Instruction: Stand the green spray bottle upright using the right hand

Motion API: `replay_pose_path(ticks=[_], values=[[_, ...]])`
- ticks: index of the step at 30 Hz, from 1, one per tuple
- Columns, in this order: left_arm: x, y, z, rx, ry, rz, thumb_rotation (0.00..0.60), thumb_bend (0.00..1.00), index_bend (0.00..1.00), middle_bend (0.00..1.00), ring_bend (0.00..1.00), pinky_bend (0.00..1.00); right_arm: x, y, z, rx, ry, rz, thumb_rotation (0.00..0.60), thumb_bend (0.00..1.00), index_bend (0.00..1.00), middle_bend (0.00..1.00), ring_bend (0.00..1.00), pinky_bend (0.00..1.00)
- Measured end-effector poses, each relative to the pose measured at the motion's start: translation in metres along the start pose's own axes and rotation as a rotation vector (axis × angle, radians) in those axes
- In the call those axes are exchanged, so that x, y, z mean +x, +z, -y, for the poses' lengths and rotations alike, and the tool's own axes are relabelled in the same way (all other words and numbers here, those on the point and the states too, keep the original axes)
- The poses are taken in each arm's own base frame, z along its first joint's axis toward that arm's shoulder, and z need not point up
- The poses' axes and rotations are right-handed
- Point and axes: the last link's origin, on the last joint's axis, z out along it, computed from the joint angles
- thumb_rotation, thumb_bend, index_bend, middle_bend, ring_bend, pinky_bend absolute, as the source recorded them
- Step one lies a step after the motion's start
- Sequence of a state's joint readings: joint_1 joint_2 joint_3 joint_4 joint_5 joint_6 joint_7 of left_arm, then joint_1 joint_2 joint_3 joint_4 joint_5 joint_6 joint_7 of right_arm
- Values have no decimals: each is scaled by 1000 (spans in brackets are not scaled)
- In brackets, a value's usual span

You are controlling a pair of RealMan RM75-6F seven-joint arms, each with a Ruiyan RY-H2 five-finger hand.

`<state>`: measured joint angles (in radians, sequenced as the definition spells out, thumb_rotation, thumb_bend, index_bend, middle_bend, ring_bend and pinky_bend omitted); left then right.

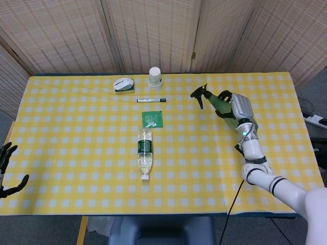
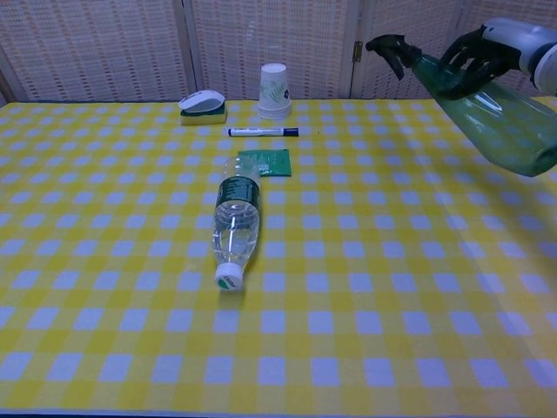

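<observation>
Woven screens stand behind my bench (image 1: 76, 153), which wears a yellow and white checked cloth. At the right of the frame my right hand (image 1: 240, 108) grips the green spray bottle (image 2: 487, 113) around its neck, dark fingers (image 2: 466, 54) wrapped just behind the black trigger head. In the chest view the bottle is in the air at the upper right, tilted, nozzle pointing up and left, its fat end lower right. My left hand (image 1: 7, 171) hangs at the lower left edge of the head view, off the bench, fingers spread around nothing. Mid-bench a clear water bottle (image 1: 145, 154) lies on its side, cap toward me. Beyond it sit a green packet (image 1: 152, 119), a marker pen (image 1: 151, 100), a computer mouse (image 1: 123, 84) and an upside-down paper cup (image 1: 155, 77).
</observation>
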<state>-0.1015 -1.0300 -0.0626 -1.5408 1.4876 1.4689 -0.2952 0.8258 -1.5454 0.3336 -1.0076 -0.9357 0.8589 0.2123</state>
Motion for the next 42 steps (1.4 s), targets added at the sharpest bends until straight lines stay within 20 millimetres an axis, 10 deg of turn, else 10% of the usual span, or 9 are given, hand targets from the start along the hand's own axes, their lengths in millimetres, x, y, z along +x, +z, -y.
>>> replay_pose_path(ticks=[17,28,35,42], values=[[-3,1,-2,-3,11,13,539,405,0,0,0,0,-44,-43,-39,199,799,-172,600,324,576,411,569,431],[-3,2,-1,-3,13,15,539,405,0,0,0,0,-77,-51,-47,204,809,-97,600,325,549,399,532,383],[-2,0,-3,-5,14,8,536,410,0,0,0,0,-80,-57,-48,223,785,-67,600,325,263,288,422,243],[-3,0,-4,-7,19,12,539,410,0,0,0,0,-71,-67,-55,253,777,-89,600,324,191,255,385,198]])
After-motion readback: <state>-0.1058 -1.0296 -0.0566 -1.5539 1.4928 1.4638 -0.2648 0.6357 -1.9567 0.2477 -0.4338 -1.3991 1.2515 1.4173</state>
